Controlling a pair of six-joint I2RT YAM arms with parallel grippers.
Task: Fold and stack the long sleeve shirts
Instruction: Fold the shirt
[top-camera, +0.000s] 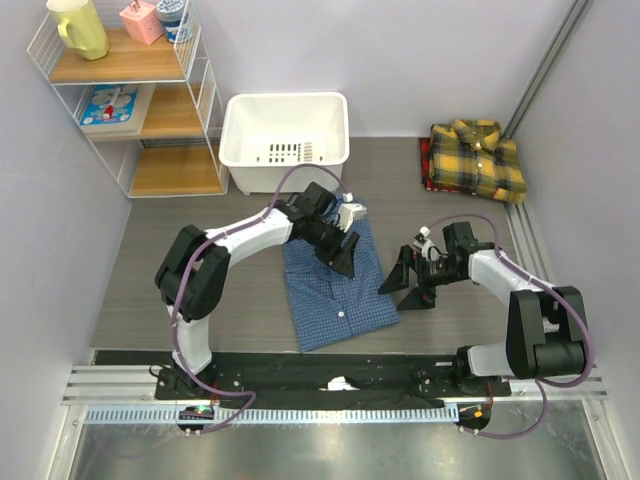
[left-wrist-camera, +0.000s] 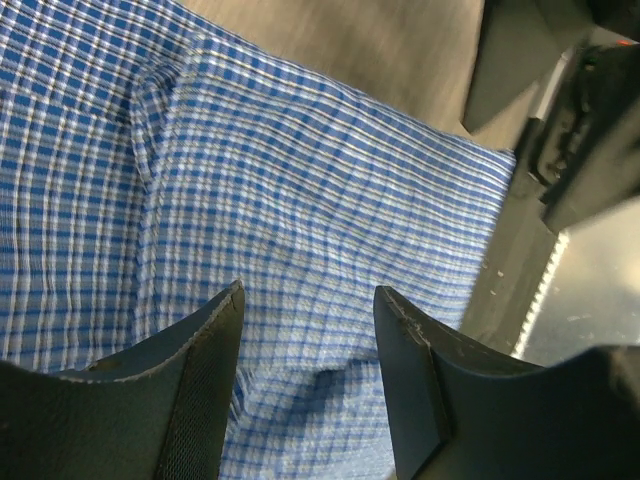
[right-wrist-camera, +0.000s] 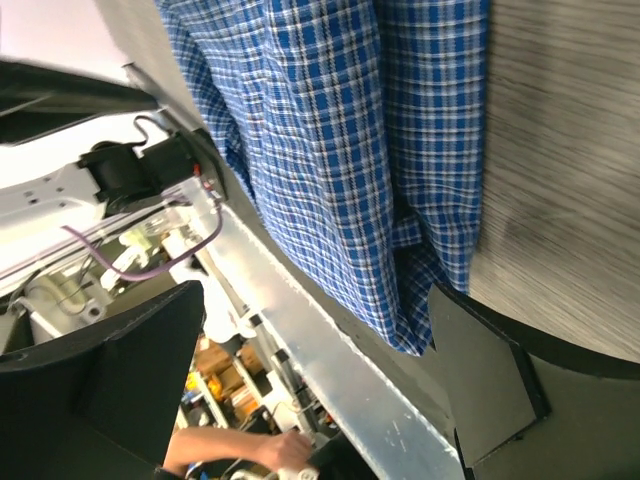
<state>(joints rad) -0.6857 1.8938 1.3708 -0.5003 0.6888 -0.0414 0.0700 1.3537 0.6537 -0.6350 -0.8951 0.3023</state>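
Note:
The blue checked long sleeve shirt (top-camera: 338, 292) lies folded flat in the middle of the table. My left gripper (top-camera: 343, 254) hovers over its upper part; in the left wrist view its jaws (left-wrist-camera: 309, 290) stand apart above the blue cloth (left-wrist-camera: 300, 180), with nothing pinched between them. My right gripper (top-camera: 405, 284) sits just right of that shirt's right edge, wide open and empty (right-wrist-camera: 318, 300), with the shirt's corner (right-wrist-camera: 415, 300) close to one finger. The yellow-and-dark plaid shirt (top-camera: 478, 157) lies folded at the back right.
A white plastic bin (top-camera: 285, 140) stands behind the blue shirt. A wire shelf (top-camera: 130, 100) with a yellow mug (top-camera: 78, 27) fills the back left corner. A metal rail (top-camera: 300, 372) runs along the near table edge.

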